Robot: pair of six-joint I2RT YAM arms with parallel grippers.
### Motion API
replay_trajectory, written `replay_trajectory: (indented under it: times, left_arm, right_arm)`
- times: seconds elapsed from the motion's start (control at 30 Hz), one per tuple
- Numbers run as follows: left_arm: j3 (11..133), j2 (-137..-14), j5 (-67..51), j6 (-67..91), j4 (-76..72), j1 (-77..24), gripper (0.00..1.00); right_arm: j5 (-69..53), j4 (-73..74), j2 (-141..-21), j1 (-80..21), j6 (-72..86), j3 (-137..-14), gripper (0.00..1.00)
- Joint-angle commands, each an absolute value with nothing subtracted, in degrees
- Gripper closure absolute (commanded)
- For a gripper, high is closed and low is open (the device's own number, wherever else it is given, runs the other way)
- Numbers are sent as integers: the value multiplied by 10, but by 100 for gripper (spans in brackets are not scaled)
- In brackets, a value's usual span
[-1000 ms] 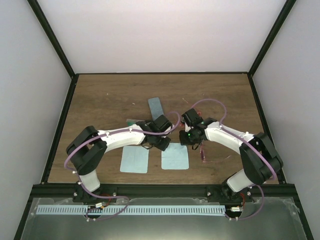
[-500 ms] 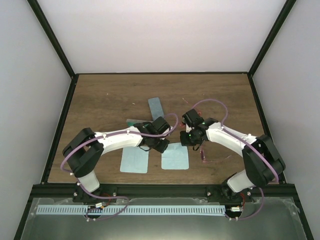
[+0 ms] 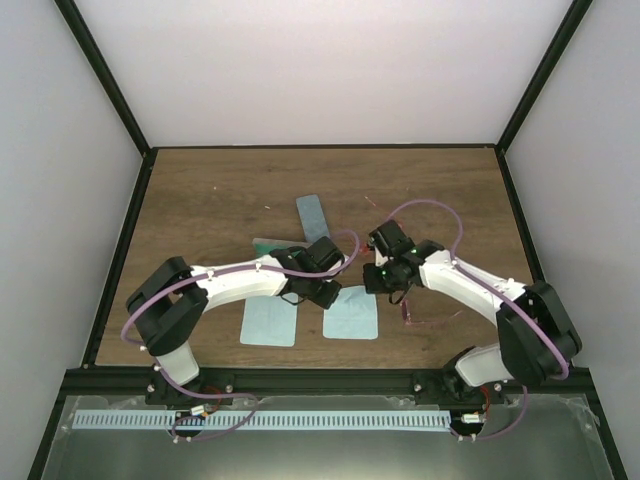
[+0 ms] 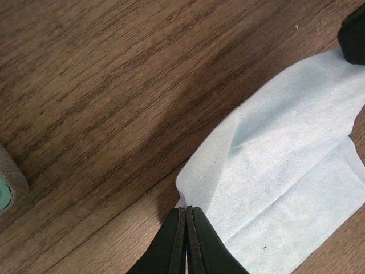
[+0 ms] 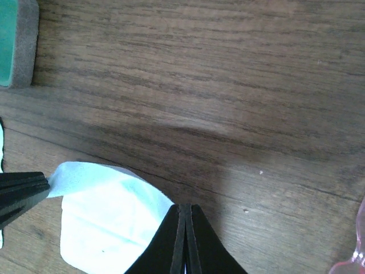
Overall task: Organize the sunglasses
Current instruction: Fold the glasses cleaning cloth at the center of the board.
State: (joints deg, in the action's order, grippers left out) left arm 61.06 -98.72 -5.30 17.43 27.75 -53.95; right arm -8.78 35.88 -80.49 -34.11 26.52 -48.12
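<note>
Lying on the brown wooden table (image 3: 200, 200), the thin pink-red sunglasses (image 3: 407, 311) sit just right of the pale teal square cloth (image 3: 350, 318). Their long axis runs roughly near-to-far (the two pairs cannot be told apart from above). They lie to the right of the right gripper (image 5: 183, 212), the nearer arm. Both pincers are closed on that cloth: the right gripper pinches its far right edge and the left gripper (image 4: 186, 216) its far left corner, so the cloth arches between them. The green-lined oblong case (image 3: 262, 243) lies open beyond the left arm, with no sunglasses visible inside. The blue-grey oblong case (image 3: 313, 214) lies farther back, contents hidden.
</note>
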Motion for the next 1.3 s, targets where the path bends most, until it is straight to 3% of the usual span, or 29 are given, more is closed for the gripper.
replay_trajectory:
  times: [0.0, 1.27]
  left_arm:
    - [607, -969, -50, 182, 272, -544, 96]
    - [550, -909, -60, 208, 266, -567, 96]
  right_arm:
    - [-93, 366, -782, -347, 267, -472, 99]
    - [-83, 369, -722, -382, 305, -403, 97]
